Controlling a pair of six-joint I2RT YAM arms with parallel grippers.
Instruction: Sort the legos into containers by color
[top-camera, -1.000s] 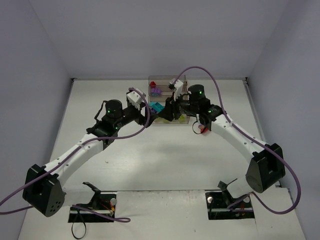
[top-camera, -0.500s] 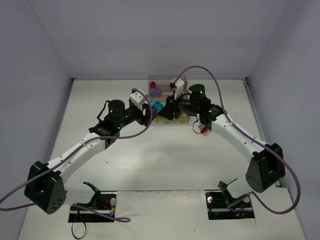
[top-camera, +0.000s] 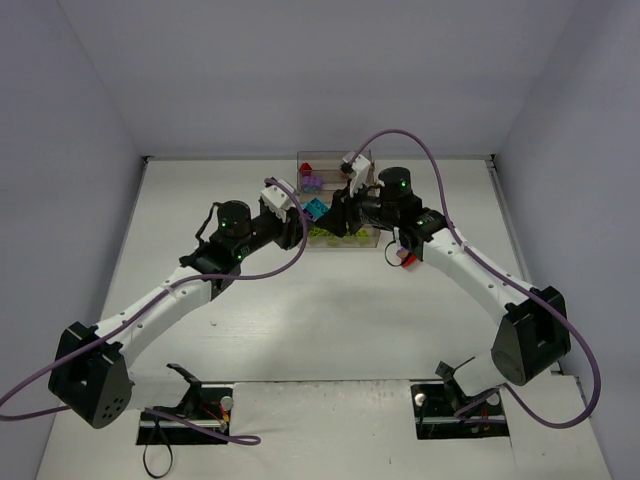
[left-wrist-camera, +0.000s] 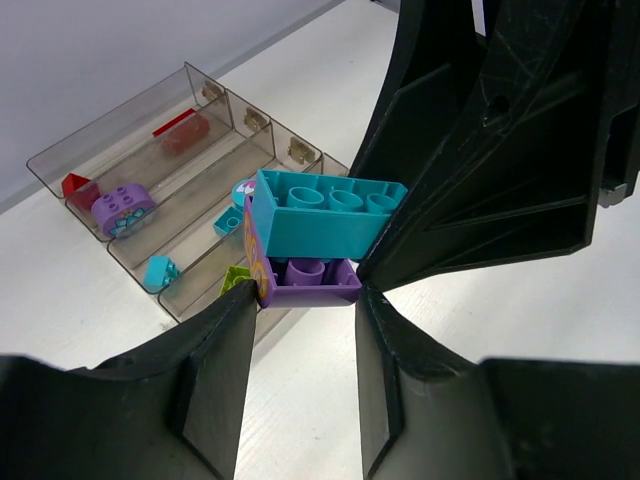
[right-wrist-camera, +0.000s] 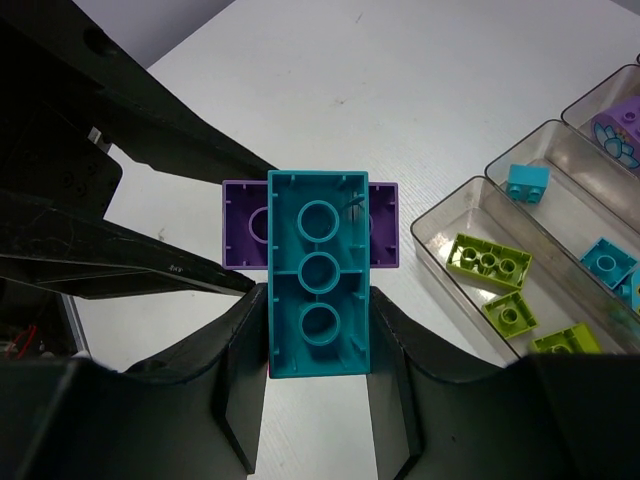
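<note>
A teal brick (right-wrist-camera: 318, 290) with a purple brick (right-wrist-camera: 245, 225) stuck crosswise on it hangs just in front of the containers (top-camera: 366, 162). My right gripper (right-wrist-camera: 318, 300) is shut on the teal brick's long sides. Coming from the left, my left gripper (left-wrist-camera: 305, 300) is shut on the purple brick (left-wrist-camera: 305, 280), its fingertips pressed on both long sides beneath the teal brick (left-wrist-camera: 320, 215). In the top view both grippers meet at the teal brick (top-camera: 316, 211). The trays hold lime bricks (right-wrist-camera: 488, 260), cyan bricks (right-wrist-camera: 527, 180), a purple piece (left-wrist-camera: 122, 205) and a red one (left-wrist-camera: 78, 185).
The tiered tray rack (left-wrist-camera: 150, 125) stands at the back middle of the white table (top-camera: 330, 310), near the rear wall. Both arms arch inward over the table, with purple cables looping above them.
My left gripper moved right toward the brick stack and closed its jaws on the purple brick. The right gripper held the teal brick still.
</note>
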